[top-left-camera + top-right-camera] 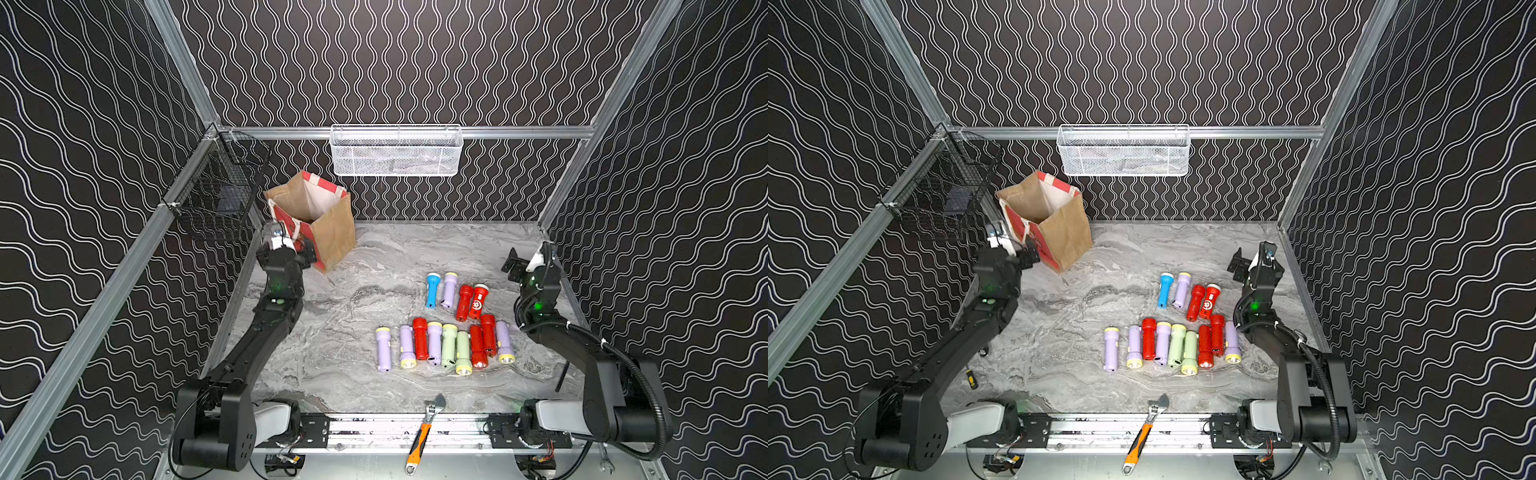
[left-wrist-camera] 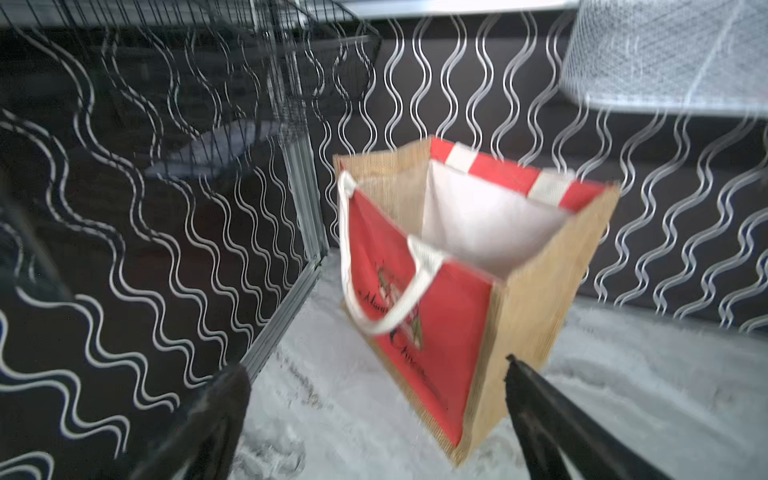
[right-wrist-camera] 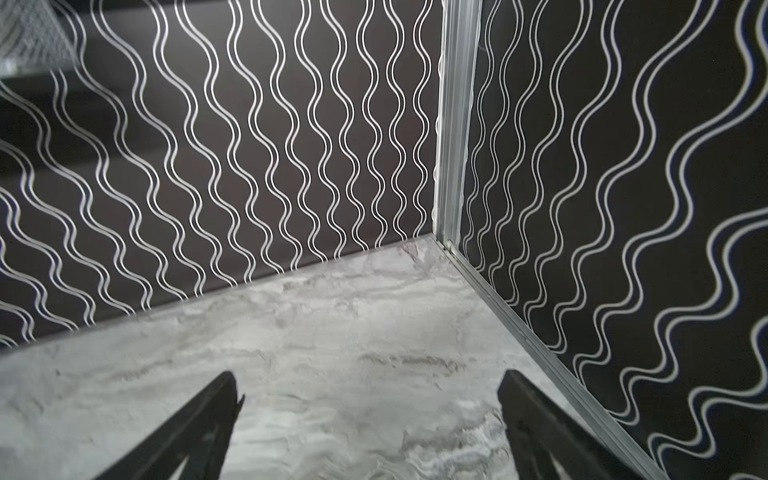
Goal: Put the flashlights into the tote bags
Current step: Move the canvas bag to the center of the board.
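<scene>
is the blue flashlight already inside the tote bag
No, the blue flashlight lies on the table, well apart from the tote bag.

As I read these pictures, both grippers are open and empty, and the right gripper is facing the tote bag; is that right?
Not quite: the left gripper faces the tote bag, as the left wrist view shows. The right gripper faces a corner of the table. Both grippers are open and empty.

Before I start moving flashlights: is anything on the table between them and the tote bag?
Nothing visible. The table between the flashlights and the tote bag is bare; the bag stands upright, mouth open. The open left gripper hangs beside its red face; the wrench lies off at the near edge.
</scene>
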### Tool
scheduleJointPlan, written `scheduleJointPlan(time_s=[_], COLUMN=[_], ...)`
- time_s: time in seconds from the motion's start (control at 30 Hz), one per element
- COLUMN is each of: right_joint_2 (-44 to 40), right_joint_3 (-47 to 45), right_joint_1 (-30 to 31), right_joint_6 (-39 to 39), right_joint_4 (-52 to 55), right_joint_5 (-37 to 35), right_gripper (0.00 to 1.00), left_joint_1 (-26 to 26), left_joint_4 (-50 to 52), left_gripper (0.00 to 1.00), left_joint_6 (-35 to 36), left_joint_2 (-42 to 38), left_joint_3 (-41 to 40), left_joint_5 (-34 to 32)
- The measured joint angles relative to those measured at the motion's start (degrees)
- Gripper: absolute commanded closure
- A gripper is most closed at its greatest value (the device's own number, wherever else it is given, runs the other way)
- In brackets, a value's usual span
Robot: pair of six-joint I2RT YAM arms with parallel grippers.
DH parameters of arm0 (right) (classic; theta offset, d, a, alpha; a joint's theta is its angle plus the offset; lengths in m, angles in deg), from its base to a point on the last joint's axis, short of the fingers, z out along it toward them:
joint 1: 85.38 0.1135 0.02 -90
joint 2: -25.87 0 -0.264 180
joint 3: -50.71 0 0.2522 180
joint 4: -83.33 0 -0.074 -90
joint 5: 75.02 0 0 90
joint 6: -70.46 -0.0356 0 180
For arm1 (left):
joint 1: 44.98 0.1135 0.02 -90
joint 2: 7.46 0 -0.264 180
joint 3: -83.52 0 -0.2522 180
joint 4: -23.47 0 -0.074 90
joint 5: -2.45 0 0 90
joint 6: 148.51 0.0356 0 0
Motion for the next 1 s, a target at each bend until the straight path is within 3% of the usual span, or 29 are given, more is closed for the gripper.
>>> scheduleJointPlan(time_s=[0.17,0.4,0.67,1.0], right_joint_2=[2.84,8.98,11.41,11.76], right_joint_3=[5.86,14.53,21.57,27.21], right_joint_1=[2.05,12.33,15.80,16.68], right_joint_6=[-2.91,-0.07,1.33,1.18], right_joint_4=[8.13,14.88,17.77,22.51], right_joint_5=[-0.07,-1.90,3.39,13.66], right_gripper=[0.01,0.01,0.01,0.01], left_joint_1=[-0.22,-0.26,0.11,3.76], left_joint_4=[16.90,40.15,52.48,59.39], left_gripper=[0.03,0.01,0.04,0.09], left_joint_6=[-3.74,-10.54,-17.18,-23.87], left_joint_2=[7.04,15.78,22.93,33.81], left_joint_3=[18.56,40.09,51.47,60.46], left_joint_5=[-0.94,-1.62,-0.61,5.18])
